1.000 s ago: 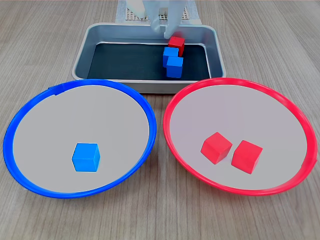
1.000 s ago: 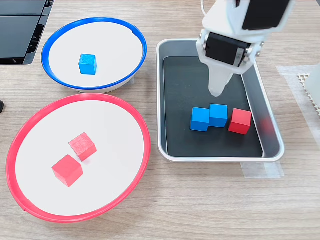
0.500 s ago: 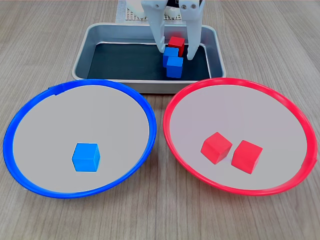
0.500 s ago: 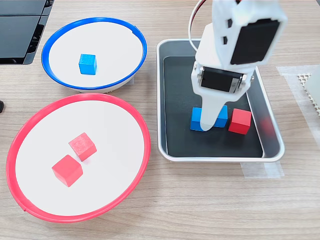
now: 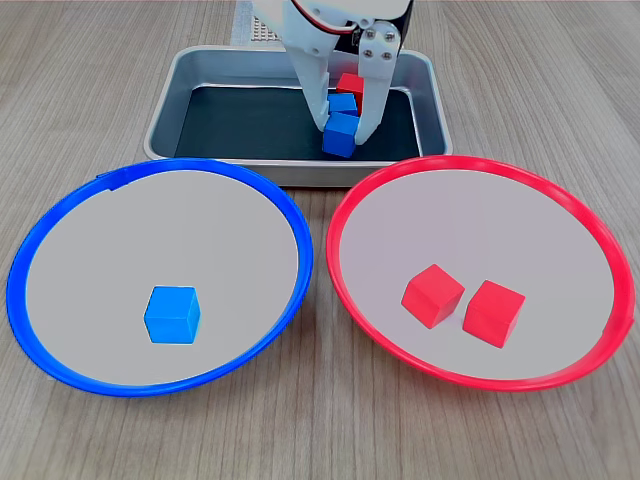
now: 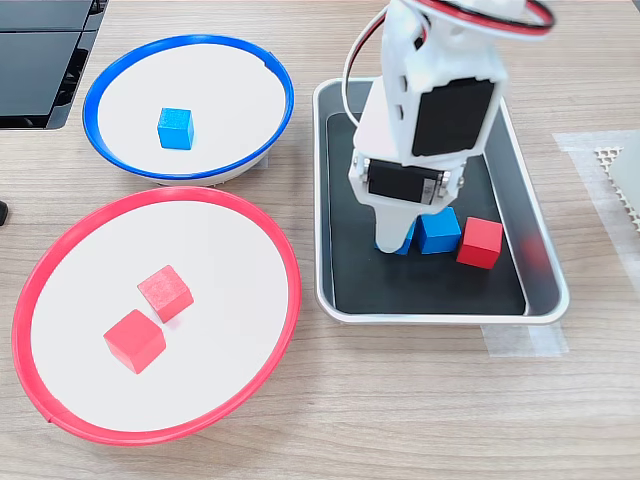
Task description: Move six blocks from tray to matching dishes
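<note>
White robot arm (image 6: 432,95) reaching into a silver tray (image 6: 545,290) on a wooden table.

Its gripper (image 6: 392,238) is pressing down at one blue block (image 6: 404,240), while another blue block (image 6: 438,230) and a red block (image 6: 480,243) are sitting just beside it.

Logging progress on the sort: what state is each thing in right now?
Pincer: down in the tray, fingers either side of a blue block.
That blue block: in the tray, between the fingers.
Second blue block: in the tray.
Red block: in the tray.
Tray: holds three blocks.
Blue dish: holds one blue block.
Red dish: holds two red blocks.
</note>
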Controlling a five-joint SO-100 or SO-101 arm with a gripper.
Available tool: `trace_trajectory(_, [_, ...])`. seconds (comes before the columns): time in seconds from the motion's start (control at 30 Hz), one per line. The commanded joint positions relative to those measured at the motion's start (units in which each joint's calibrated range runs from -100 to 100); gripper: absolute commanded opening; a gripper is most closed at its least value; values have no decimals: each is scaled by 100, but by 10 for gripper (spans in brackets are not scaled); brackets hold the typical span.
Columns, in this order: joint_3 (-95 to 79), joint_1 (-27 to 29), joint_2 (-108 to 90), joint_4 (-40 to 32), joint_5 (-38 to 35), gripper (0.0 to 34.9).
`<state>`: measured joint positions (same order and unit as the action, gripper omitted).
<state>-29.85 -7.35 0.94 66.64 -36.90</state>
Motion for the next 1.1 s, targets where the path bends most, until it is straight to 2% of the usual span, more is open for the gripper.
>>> trace_trajectory(0.0, [951,80,-149,1116,15,1])
trace_trajectory(0.07, [1743,184,-235,1619,410,1])
trace_trajectory(0.17, [2644,344,-183,1561,1128,1])
trace_trajectory(0.23, [3318,711,107,1091,1792,1])
trace_trajectory(0.33, [3928,1313,755,265,2325,1])
trace_trajectory(0.53, [4101,1709,1582,-667,2252,9])
trace_trajectory(0.57, [3964,1718,1702,-832,2090,101])
trace_trajectory(0.67, [3800,1727,1770,-1129,1963,187])
trace_trajectory(0.7, [3718,1727,1702,-1212,1958,191])
trace_trajectory(0.73, [3573,1737,1574,-1319,1954,176])
trace_trajectory(0.77, [3272,1737,1309,-1484,1954,138])
trace_trajectory(0.8, [2690,1737,789,-1650,2017,40])
trace_trajectory(0.83, [2225,1709,380,-1683,2051,4])
trace_trajectory(0.93, [933,1577,-712,-1575,2222,3])
trace_trajectory(1.07, [-961,1087,-2290,-1311,2349,3])
